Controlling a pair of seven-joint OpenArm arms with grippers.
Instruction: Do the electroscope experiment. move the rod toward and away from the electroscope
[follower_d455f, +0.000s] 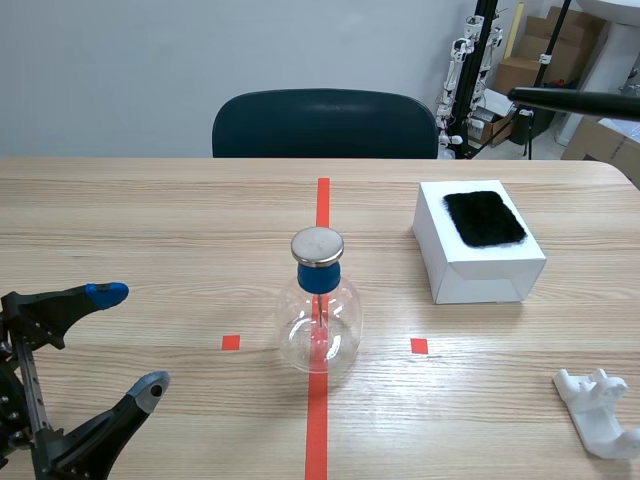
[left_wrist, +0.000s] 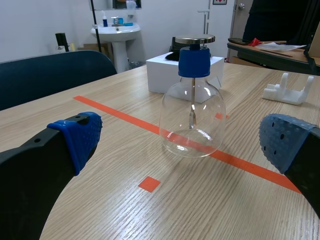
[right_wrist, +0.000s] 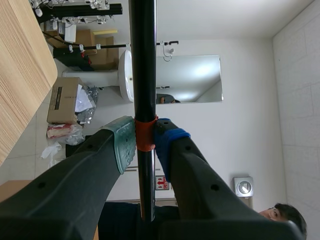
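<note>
**Scene view**
- Electroscope (follower_d455f: 318, 305): clear glass flask with a blue stopper and a flat metal disc on top. It stands upright on the wooden table (follower_d455f: 150, 220), on the long orange-red tape line.
- White box (follower_d455f: 478, 250): beyond the electroscope and to its right, apart from it. A black fur pad (follower_d455f: 484, 217) lies on its lid.
- White plastic holder (follower_d455f: 598, 410): well to the right of the electroscope, nearer the robot.
- Rod (follower_d455f: 575, 100): black, held roughly level in the air. It is far to the right of the electroscope and beyond it, well apart and higher than the box.
- Left gripper (follower_d455f: 128, 340): low, well to the left of the electroscope. Its fingers are spread wide and hold nothing.
- Dark chair (follower_d455f: 325, 125): behind the table, straight beyond the electroscope.

**Left wrist view**
- Electroscope (left_wrist: 192, 107): ahead of the gripper, in line with the gap between its fingers and untouched. A thin metal strip hangs inside the glass.
- Blue dotted pads (left_wrist: 80, 137): one on either side of the electroscope, far apart.
- White box (left_wrist: 165, 75): just behind the electroscope.
- Holder (left_wrist: 290, 90): off to one side of the electroscope.

**Right wrist view**
- Right gripper (right_wrist: 145, 142): clamped on the rod (right_wrist: 144, 75). One grey-green pad (right_wrist: 125, 142) and one blue pad press on an orange-red band around the shaft.
- The rod runs crosswise between the fingertips.
</note>
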